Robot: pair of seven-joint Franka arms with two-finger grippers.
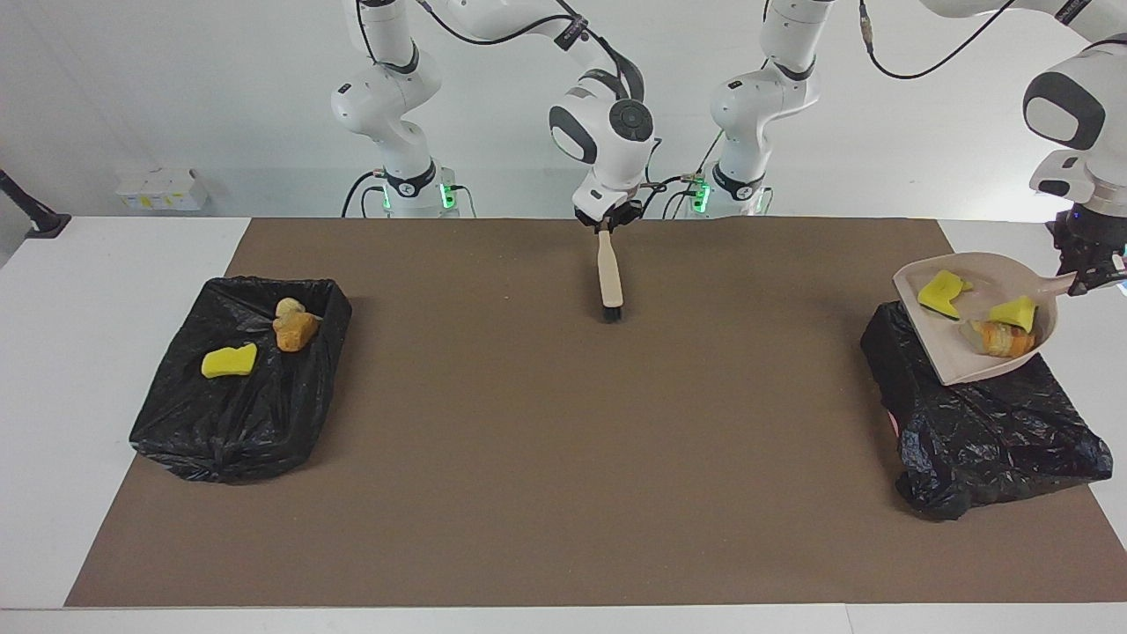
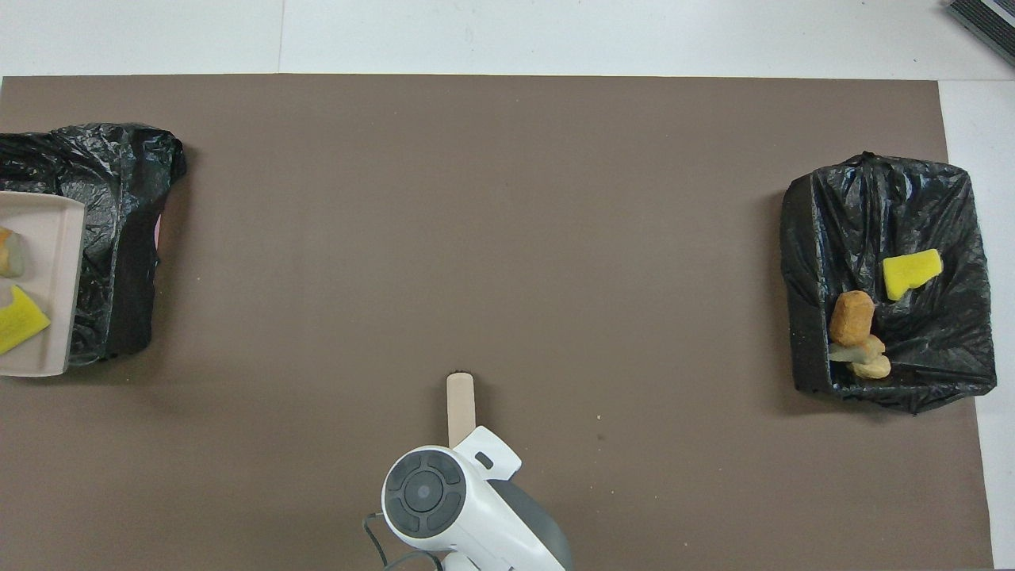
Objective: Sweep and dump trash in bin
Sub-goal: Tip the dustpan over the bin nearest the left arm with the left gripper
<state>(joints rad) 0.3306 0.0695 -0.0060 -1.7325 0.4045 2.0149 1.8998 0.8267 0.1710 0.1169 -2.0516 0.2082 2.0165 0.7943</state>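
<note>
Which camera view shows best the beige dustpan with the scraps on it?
The facing view: the whole dustpan shows there, carried by its handle in the shut left gripper over the black bin, with three scraps on it. The overhead view cuts it at the edge: only its front part shows.

Bright, even, diffuse light from above.
Soft shadows on brown mat [image 1: 563, 440] beside black bags [image 1: 238, 396]; faint sheen on plastic; sharp focus throughout.

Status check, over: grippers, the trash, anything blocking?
Left gripper shut on dustpan handle, pan with three scraps raised over bin. Right gripper shut on brush, waiting. Nothing blocking the dump.
</note>
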